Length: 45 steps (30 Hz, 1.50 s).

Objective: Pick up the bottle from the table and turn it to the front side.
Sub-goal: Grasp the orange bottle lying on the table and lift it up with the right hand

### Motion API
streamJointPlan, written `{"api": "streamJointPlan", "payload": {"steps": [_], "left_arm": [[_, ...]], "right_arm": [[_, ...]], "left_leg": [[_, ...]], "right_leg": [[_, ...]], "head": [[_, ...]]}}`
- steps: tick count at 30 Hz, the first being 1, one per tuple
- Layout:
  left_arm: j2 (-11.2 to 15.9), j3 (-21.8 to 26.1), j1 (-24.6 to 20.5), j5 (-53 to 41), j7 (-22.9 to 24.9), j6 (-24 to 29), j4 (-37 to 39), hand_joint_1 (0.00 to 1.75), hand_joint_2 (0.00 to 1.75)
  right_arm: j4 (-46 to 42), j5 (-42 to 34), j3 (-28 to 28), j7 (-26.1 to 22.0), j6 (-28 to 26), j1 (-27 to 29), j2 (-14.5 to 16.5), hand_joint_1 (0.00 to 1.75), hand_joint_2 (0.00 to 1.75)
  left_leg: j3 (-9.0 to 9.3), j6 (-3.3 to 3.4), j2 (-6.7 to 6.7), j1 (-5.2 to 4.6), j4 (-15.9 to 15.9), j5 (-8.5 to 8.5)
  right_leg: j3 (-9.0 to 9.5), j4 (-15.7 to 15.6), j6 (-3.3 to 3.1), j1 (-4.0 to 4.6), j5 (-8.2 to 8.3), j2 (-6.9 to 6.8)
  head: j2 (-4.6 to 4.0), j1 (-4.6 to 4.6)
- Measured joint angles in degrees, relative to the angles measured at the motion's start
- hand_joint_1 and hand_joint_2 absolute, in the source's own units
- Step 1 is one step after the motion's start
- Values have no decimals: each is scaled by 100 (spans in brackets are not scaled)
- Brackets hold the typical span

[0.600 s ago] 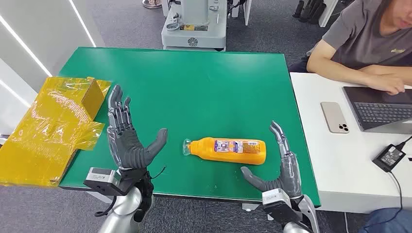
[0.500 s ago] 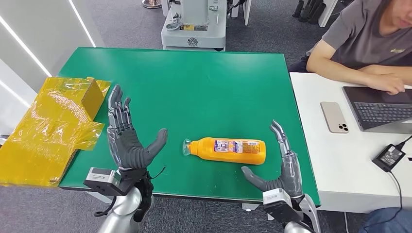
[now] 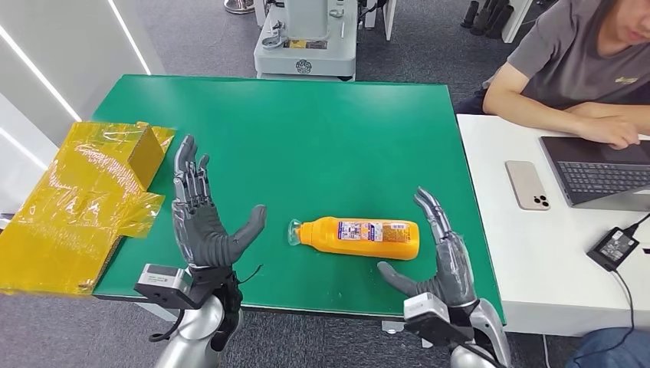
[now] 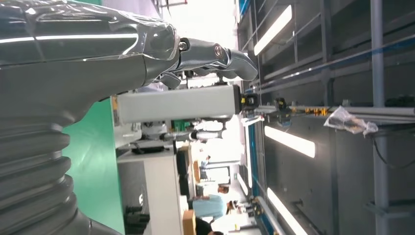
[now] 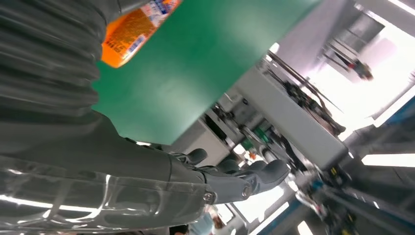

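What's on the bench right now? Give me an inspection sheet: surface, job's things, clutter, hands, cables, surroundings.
Surface: green table, flat.
Job's things: orange bottle lying on its side, cap toward the left hand, untouched.
Clutter: yellow film with a box at the table's left edge.
Hands: left hand open beside the cap; right hand open by the bottle's base.
Cables: black adapter with lead on the white desk.
Surroundings: seated person, laptop, phone.
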Motion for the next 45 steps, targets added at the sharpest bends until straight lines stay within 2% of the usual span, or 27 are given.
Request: {"api": "streamJointPlan", "payload": {"steps": [2,7,10,12,17,23,29,35,45], "left_arm": [[1,-29,-1,-1,0,-78,22,0,175],[5,-58,-2,-9,0,-252,69,0,175],[5,-59,12,-63,0,-334,74,0,175],[3,-58,32,-110,0,-368,74,0,175],[0,-57,103,-175,0,-384,74,0,175],[0,-57,109,-214,0,-385,74,0,175],[-18,-57,68,-236,72,-447,74,0,175],[-72,-57,-22,-258,143,-502,74,0,175],[-116,-56,-101,-280,198,-516,74,0,175]], "right_arm": [[62,148,5,225,601,-330,-225,0,175],[638,458,177,489,2745,-1708,-759,0,175],[1365,320,575,561,4160,-2819,-911,0,175],[1921,179,932,552,4646,-3465,-923,0,175],[3066,-107,1803,557,4768,-4546,-724,0,175],[4028,-256,2506,474,4596,-5014,-314,0,175],[4693,-409,2942,251,4572,-5068,-39,0,175],[5093,-435,3163,70,4318,-4821,165,0,175],[5405,-432,3329,59,4220,-4483,320,0,175]], "left_leg": [[-1,1,2,-2,2,1],[-1,11,11,-7,4,10],[0,9,10,-8,4,18],[-1,9,4,-7,4,22],[-5,8,-7,-5,3,25],[-7,7,-15,-3,2,23],[-8,7,-16,-4,3,23],[-8,7,-16,-4,4,23],[-6,7,-15,-4,3,23]], "right_leg": [[0,0,2,-2,4,3],[0,1,13,-10,20,12],[0,3,12,-11,24,12],[1,3,11,-11,24,6],[0,5,10,-8,23,-3],[-1,4,12,-5,18,-9],[0,3,13,-6,18,-11],[-1,2,13,-6,18,-10],[-2,2,13,-5,18,-8]], "head": [[0,1],[0,1],[0,-1],[0,-1],[0,-1],[0,0],[0,0],[0,0],[0,0]]}}
